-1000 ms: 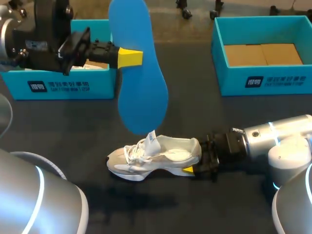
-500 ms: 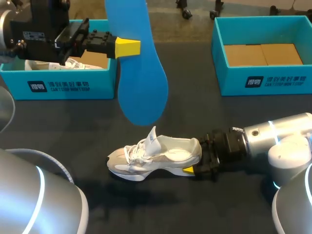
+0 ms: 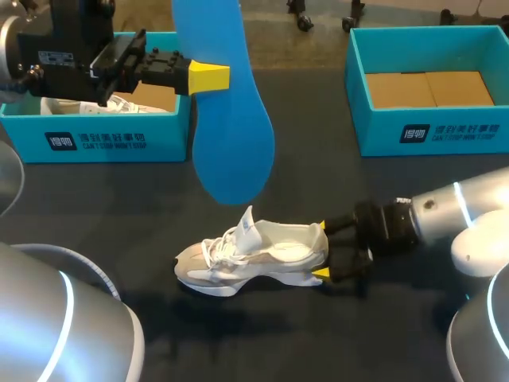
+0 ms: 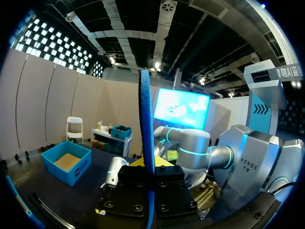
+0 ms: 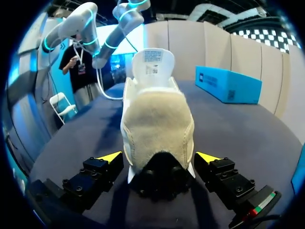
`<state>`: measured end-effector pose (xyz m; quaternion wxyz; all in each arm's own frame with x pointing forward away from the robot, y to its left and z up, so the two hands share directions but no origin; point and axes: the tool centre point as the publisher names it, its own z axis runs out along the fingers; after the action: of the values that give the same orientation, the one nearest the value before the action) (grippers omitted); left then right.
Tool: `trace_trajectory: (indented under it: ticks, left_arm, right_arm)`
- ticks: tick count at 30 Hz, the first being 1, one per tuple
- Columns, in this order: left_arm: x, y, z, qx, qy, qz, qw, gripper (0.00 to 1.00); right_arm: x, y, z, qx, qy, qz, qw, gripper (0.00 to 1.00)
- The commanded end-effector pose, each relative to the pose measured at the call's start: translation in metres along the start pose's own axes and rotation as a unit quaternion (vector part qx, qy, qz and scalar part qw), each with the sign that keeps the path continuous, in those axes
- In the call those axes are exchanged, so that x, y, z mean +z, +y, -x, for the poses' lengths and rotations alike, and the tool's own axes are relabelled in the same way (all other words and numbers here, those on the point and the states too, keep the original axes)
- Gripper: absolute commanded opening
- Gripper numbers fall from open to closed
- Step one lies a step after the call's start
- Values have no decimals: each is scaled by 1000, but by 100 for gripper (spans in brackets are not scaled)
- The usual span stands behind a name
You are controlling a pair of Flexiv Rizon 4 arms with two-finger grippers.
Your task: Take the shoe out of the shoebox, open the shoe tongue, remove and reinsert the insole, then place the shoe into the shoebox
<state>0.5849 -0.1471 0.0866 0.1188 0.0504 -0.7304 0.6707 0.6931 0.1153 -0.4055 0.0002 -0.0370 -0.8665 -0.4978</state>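
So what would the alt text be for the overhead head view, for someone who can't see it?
The left gripper holds a blue insole upright above a white shoe standing on a dark table. The right gripper stands open around the shoe's heel; two teal shoeboxes sit at the back.

The upper end of the blue insole (image 3: 231,135) is cut off by the head view's upper edge. In the left wrist view only its thin edge is shown, and the yellow tips of the left gripper (image 4: 148,164) are visible on both sides of it. The shoebox (image 3: 95,139) at the far left corner of the table (image 3: 318,334) is partly covered by the left arm (image 3: 71,48), but a white shoe and cardboard can be made out inside. In the right wrist view the toe of the shoe (image 5: 157,119) is hidden behind its heel.
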Motion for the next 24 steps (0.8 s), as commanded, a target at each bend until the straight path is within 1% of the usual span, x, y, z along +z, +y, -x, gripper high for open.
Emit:
trace_trajectory:
  ticks: [1,2,3,5,6,7,17,19,20,21,23,24]
  left_arm:
    - [2,-1,3,0,2,1,1000,0]
    - [2,-1,3,0,2,1,1000,0]
    - [2,-1,3,0,2,1,1000,0]
    - [2,-1,3,0,2,1,1000,0]
    - [2,-1,3,0,2,1,1000,0]
    - [2,-1,3,0,2,1,1000,0]
    - [2,-1,3,0,2,1,1000,0]
    - [2,-1,3,0,2,1,1000,0]
    - [2,-1,3,0,2,1,1000,0]
    - [2,-1,3,0,2,1,1000,0]
    - [2,-1,3,0,2,1,1000,0]
    - [2,-1,3,0,2,1,1000,0]
  right_arm:
    - [-15,16,-4,23,-1,-141,990,100]
    - [-18,18,-4,28,-1,-161,987,100]
    - [-20,21,-4,35,-3,-189,981,100]
    - [-25,26,-3,56,-7,-267,962,100]
    - [-27,28,-2,63,-6,-291,955,100]
    - [-33,34,-3,69,-15,-330,941,100]
    - [-33,34,-3,69,-15,-330,941,100]
    - [-26,46,6,91,-13,-392,915,100]
    - [-23,50,8,100,-12,-414,905,100]
    - [-19,56,11,118,-11,-449,886,100]
    - [-13,63,15,131,-13,-479,868,100]
    - [-9,67,17,140,-15,-498,855,100]
